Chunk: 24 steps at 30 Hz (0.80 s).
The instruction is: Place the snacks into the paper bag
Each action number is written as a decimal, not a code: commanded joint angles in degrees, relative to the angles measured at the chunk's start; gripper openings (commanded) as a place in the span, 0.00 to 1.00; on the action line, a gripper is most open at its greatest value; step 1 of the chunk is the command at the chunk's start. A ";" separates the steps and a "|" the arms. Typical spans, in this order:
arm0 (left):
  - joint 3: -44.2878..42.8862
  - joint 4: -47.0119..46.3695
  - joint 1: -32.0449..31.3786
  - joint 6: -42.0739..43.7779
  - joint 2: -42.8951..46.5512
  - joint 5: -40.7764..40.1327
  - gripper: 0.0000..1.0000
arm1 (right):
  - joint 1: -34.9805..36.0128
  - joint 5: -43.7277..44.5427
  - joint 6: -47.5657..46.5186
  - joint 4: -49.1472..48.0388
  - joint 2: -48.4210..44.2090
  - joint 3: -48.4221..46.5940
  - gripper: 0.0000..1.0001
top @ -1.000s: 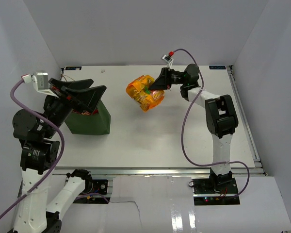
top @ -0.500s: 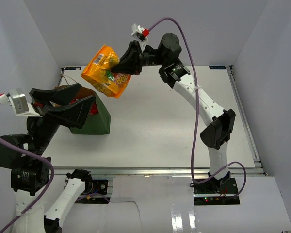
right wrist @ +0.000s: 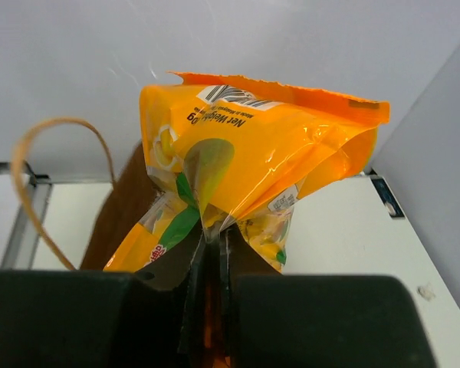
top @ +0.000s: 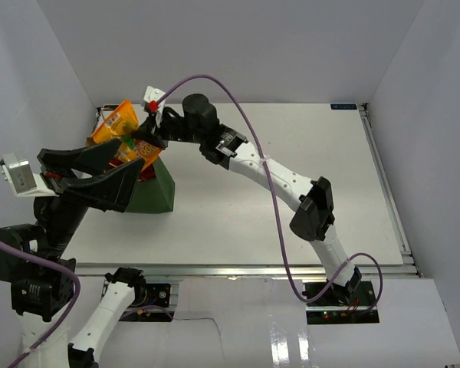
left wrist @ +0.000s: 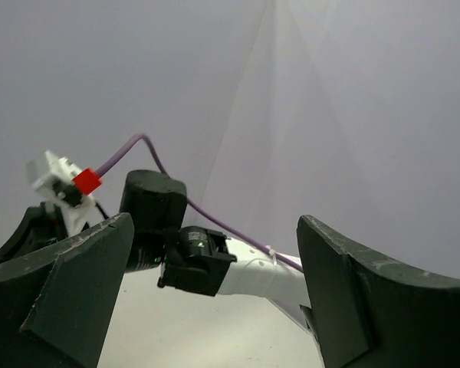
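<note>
My right gripper (top: 142, 136) is shut on the orange-yellow pouch (top: 121, 125) and holds it in the air over the open top of the dark green paper bag (top: 155, 192) at the table's far left. In the right wrist view the pouch (right wrist: 245, 153) is pinched between my fingers (right wrist: 245, 299), with the bag's brown kraft inside (right wrist: 119, 211) and a loop handle (right wrist: 31, 169) left of it. My left gripper (top: 92, 170) is open, raised in front of the bag, holding nothing. Something red (top: 146, 175) shows inside the bag.
The white table (top: 291, 192) stretches right of the bag, with a rail along its right edge (top: 387, 184). Grey walls close in at the left and back. My right arm (top: 261, 165) reaches across the table's middle.
My right gripper has carried the pouch left and up, from mid-table to over the bag's mouth. My left gripper has lifted up and back from the bag.
</note>
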State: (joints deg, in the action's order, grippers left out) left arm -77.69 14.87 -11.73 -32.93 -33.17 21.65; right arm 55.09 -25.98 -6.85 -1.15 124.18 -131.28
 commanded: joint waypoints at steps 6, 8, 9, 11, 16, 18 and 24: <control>-0.97 1.65 0.21 0.85 1.44 -1.17 0.98 | 2.48 14.29 -13.27 -8.87 -1.57 4.10 0.24; -0.88 1.74 0.21 0.94 1.35 -1.08 0.98 | 2.74 12.90 -14.85 -7.82 -2.09 4.54 0.43; -0.88 1.65 0.21 1.02 1.26 -1.17 0.98 | 2.92 12.19 -15.12 -7.64 -2.36 4.89 0.51; -0.88 1.65 0.21 1.02 1.09 -1.00 0.98 | 3.27 10.86 -15.30 -7.47 -3.24 5.07 0.63; -0.88 1.39 0.30 1.02 0.39 -0.64 0.98 | 3.62 9.10 -13.72 -4.31 -3.86 0.17 0.75; -0.88 1.39 0.21 1.20 0.21 -0.47 0.98 | 2.92 9.71 -12.67 -0.81 -4.03 -2.21 0.78; 4.10 1.83 0.30 -0.82 -2.07 3.65 0.98 | -10.94 4.65 3.32 5.98 -15.42 10.30 0.90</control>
State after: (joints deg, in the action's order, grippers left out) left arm -77.01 15.55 -11.73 -32.60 -32.45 22.31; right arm 54.13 -17.76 -12.80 2.48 118.96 -126.98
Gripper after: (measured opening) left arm 0.979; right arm 0.904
